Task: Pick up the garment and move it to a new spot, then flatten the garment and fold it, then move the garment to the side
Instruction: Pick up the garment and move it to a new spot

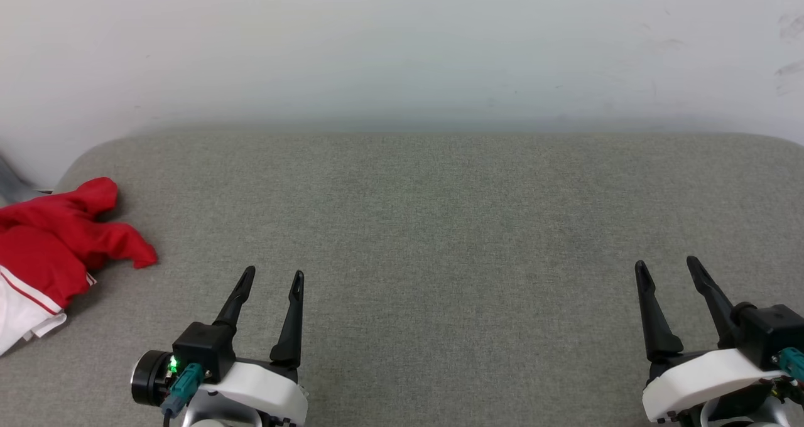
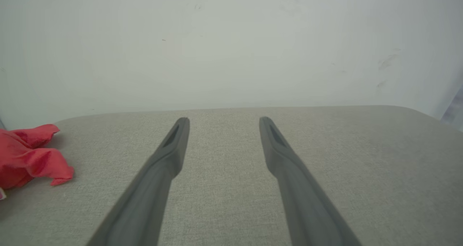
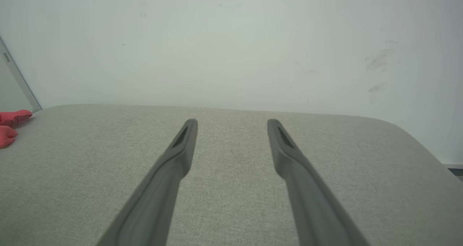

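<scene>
- Well, nearest you, low on the left of the head view, your left pincer (image 1: 274,272) has its two long, dark, tapering fingers spread apart with nothing between them. A white shell and a black block sit just behind them.
- Low on the right, your right pincer (image 1: 665,262) matches it, with its fingers splayed, empty and pointing away from you.
- Both are held over the worktop (image 1: 440,226), a broad grey slab covered in coarse woven fabric, with rounded far corners.
- At the left edge, well apart from your left pincer, the garment (image 1: 56,238) lies crumpled in soft bright red folds, with a white panel and a thin red stripe at its near end.
- Farthest back stands a plain, pale, lightly scuffed wall (image 1: 402,50).
</scene>
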Controlling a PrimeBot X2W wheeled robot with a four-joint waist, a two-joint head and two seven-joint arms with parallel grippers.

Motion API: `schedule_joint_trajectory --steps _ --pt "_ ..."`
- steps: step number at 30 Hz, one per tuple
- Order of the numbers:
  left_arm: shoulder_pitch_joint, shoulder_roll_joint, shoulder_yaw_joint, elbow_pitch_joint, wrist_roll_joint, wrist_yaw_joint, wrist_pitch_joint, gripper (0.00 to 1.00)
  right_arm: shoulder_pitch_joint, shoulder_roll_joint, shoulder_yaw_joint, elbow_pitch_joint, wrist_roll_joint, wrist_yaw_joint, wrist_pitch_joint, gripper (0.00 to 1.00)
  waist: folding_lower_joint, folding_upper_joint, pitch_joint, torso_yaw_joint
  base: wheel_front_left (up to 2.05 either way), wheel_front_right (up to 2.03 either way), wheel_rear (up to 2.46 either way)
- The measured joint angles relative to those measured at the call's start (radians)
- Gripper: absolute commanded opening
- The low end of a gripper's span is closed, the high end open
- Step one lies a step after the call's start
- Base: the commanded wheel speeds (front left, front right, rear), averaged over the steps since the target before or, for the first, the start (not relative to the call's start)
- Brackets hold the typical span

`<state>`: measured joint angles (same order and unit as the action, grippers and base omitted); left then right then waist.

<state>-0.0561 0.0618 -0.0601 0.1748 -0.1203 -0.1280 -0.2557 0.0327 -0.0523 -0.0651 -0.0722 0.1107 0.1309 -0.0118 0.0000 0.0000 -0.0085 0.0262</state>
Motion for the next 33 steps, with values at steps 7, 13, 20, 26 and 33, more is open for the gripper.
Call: schedule_joint_trajectory --steps 7,13,20,26,33 --pt "-0.001 -0.001 0.002 0.008 0.019 0.0 -0.007 1.0 0.004 0.0 -0.004 0.002 -0.012 0.0 -0.007 1.0 0.0 0.0 0.001 0.002 0.0 0.0 0.0" --pt "-0.007 -0.002 0.006 0.012 0.017 0.0 -0.007 1.0 0.006 0.0 -0.011 0.006 0.01 0.0 -0.013 1.0 0.0 0.0 0.003 0.009 0.0 0.0 0.0" --pt "-0.02 -0.003 0.015 0.02 0.02 0.012 -0.007 1.0 0.009 0.0 0.0 -0.002 0.008 0.0 -0.013 1.0 0.0 0.0 0.007 0.051 0.0 0.0 0.0" --pt "-0.032 0.002 0.025 0.022 0.024 0.018 -0.007 1.0 0.009 0.0 0.019 -0.019 -0.006 0.0 -0.005 1.0 0.0 0.0 0.009 0.116 0.0 0.0 0.0" --pt "-0.043 0.012 0.039 0.024 0.028 0.027 -0.007 1.0 0.002 0.0 0.039 -0.03 -0.02 0.0 0.004 1.0 0.0 0.0 0.016 0.223 0.0 0.0 0.0"
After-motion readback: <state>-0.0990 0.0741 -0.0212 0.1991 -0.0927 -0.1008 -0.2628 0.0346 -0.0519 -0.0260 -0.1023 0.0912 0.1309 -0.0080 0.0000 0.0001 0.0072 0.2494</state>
